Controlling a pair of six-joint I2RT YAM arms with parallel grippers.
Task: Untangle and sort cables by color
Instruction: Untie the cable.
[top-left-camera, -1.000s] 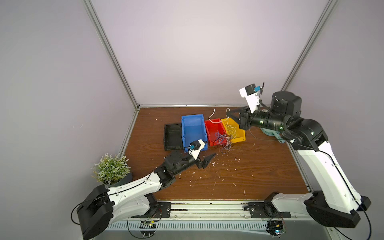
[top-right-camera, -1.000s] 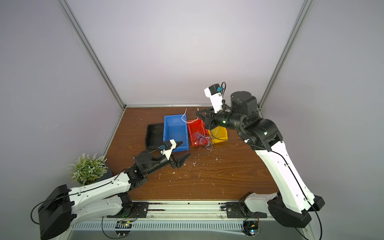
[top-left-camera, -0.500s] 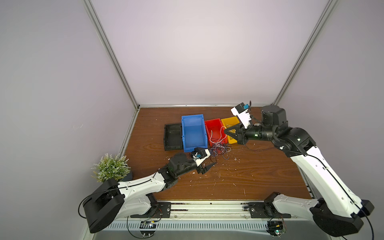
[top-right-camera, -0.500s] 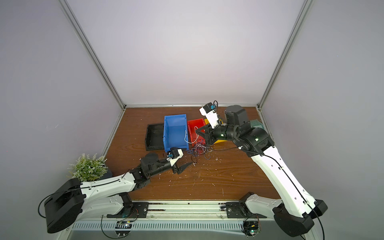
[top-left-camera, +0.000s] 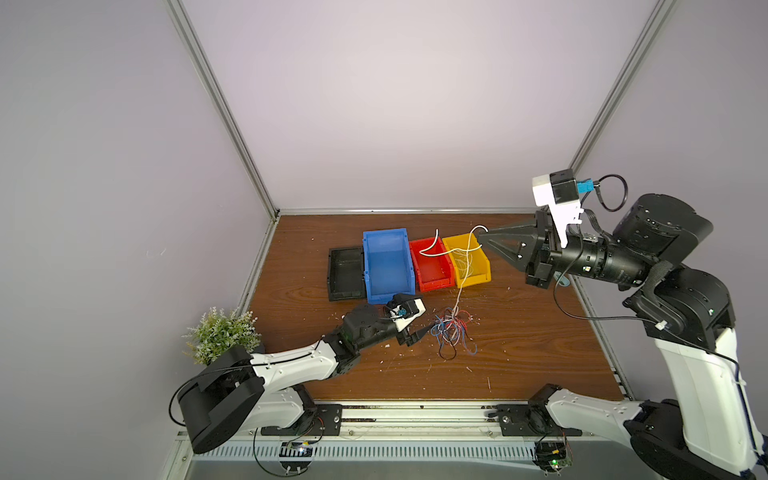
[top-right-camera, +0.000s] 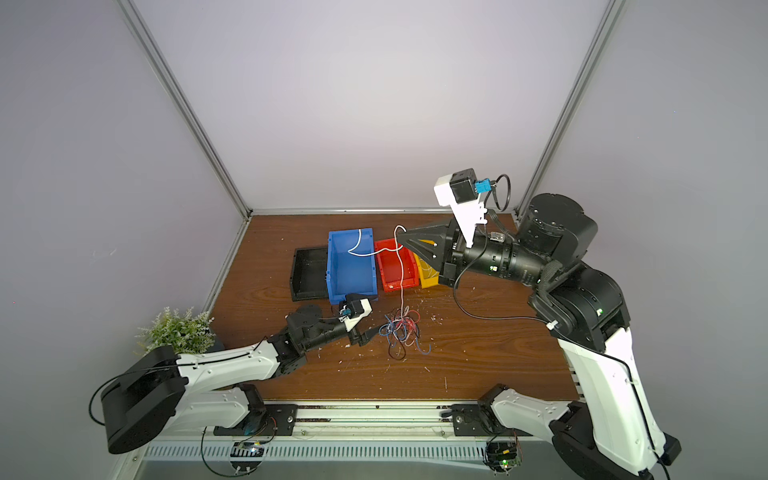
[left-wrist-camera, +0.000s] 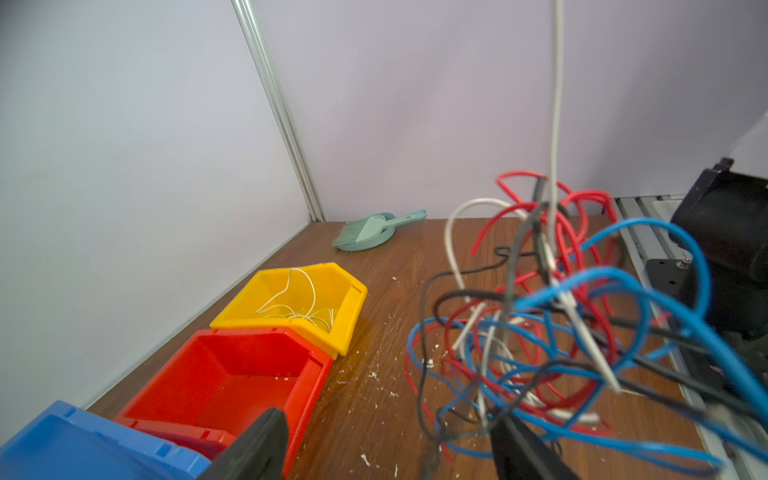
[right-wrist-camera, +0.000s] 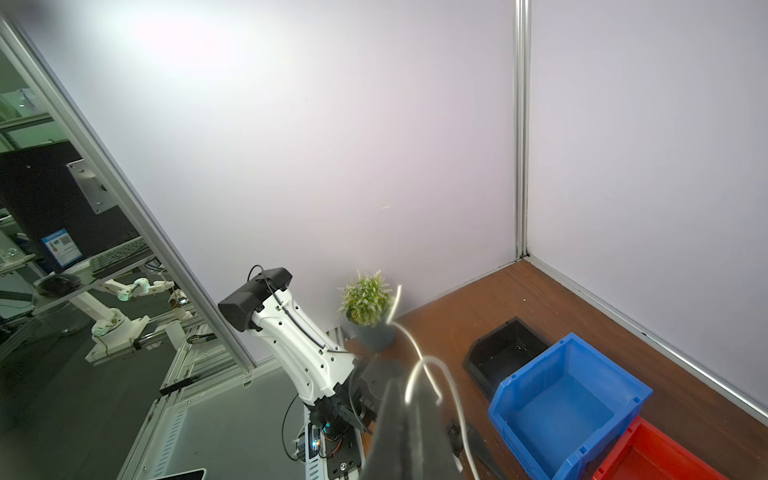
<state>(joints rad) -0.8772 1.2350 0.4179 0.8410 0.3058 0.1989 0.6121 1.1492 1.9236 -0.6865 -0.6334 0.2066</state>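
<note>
Right gripper (top-left-camera: 481, 240), clamped on a white cable (top-left-camera: 459, 291), holds it high to draw it free; left gripper (top-left-camera: 417, 334), spread wide and empty, guards the tangle (top-left-camera: 451, 332).

No text can be read in any view. A blue-and-white sticker (right-wrist-camera: 61, 247) on a black panel (right-wrist-camera: 45, 195) beyond the glass bears print too small to read, as does faint lettering on the right arm's forearm (top-left-camera: 619, 272).

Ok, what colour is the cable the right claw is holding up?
White cable, clearest in a top view.
</note>
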